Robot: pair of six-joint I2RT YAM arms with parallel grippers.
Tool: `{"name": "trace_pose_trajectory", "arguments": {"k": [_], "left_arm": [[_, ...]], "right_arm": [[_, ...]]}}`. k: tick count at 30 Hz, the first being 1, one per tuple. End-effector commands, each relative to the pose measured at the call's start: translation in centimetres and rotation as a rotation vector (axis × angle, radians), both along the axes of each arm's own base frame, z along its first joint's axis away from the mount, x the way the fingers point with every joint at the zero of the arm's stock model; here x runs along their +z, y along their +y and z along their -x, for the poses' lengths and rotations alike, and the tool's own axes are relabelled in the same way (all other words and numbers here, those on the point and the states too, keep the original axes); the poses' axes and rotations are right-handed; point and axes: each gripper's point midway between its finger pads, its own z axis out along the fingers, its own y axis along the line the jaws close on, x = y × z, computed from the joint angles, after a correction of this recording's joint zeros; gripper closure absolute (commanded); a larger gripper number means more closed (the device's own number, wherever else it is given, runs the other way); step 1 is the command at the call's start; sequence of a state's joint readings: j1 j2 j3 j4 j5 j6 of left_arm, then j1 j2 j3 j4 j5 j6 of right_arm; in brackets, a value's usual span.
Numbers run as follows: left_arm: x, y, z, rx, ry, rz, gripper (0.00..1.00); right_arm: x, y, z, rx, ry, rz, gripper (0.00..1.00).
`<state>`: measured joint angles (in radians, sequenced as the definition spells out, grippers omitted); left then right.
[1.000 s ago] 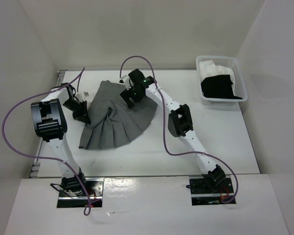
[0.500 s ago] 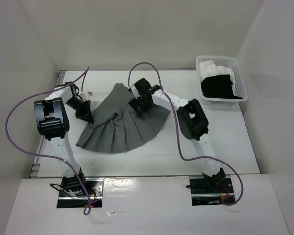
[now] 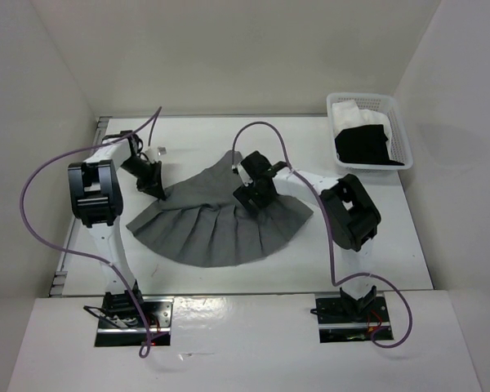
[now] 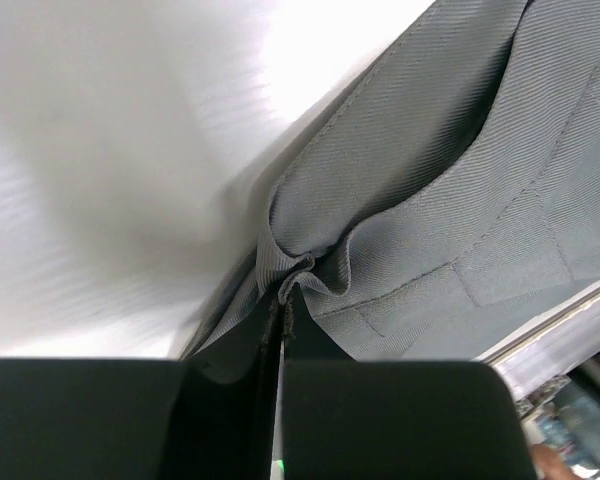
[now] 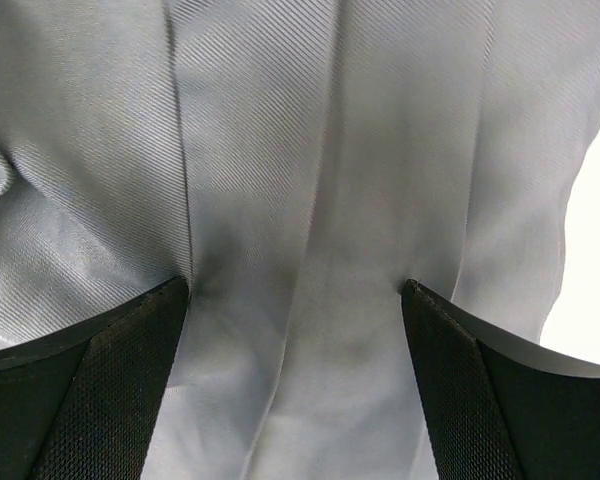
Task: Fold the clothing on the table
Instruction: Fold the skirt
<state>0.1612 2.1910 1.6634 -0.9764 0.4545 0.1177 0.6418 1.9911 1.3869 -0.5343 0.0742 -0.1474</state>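
One garment: the clothing (image 3: 216, 233), a grey pleated skirt, lay fanned out near the middle of the table (image 3: 376, 245), with the wide hem toward the near edge.
Handling: I judged it light, soft and limp. The pleats would likely splay if dragged, so I would take it at a waistband corner or the hem edge.
Left gripper (image 4: 280, 315): closed, pinching a bunched fold at the skirt's far-left edge.
Right gripper (image 5: 295, 290): jaws wide apart over the pleats right of centre, holding nothing. I could not tell whether the pads touched the cloth.
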Motion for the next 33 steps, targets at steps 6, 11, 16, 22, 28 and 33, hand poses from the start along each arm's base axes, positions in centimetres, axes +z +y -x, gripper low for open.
{"name": "trace_pose_trajectory", "arguments": {"k": [6,11,16,22,28,33], "left_arm": [[-1.0,-1.6,-1.2,-0.111,-0.033,-0.025,1.00],[-0.7,-3.2,-1.9,-0.172,-0.065,-0.029,1.00],[-0.6,-4.4,-2.3,-0.233,-0.099,-0.033,1.00],[-0.8,-5.2,-3.0,-0.278,-0.117,-0.052,1.00],[-1.4,-6.2,-3.1,-0.298,-0.118,-0.042,1.00],[-0.4,-8.0,-2.5,-0.339,-0.143,-0.007,1.00]], "right_arm": [[1.2,-2.9,6.5,0.049,0.186,0.043,0.09],[2.5,-2.9,7.1,0.065,0.196,0.029,0.07],[7.1,0.0,3.6,0.084,0.103,-0.045,0.07],[12.8,5.0,-3.4,0.157,-0.058,-0.246,0.07],[10.3,5.3,-12.2,0.109,-0.097,-0.361,0.07],[9.1,5.2,-14.2,0.117,-0.030,-0.438,0.09]]}}
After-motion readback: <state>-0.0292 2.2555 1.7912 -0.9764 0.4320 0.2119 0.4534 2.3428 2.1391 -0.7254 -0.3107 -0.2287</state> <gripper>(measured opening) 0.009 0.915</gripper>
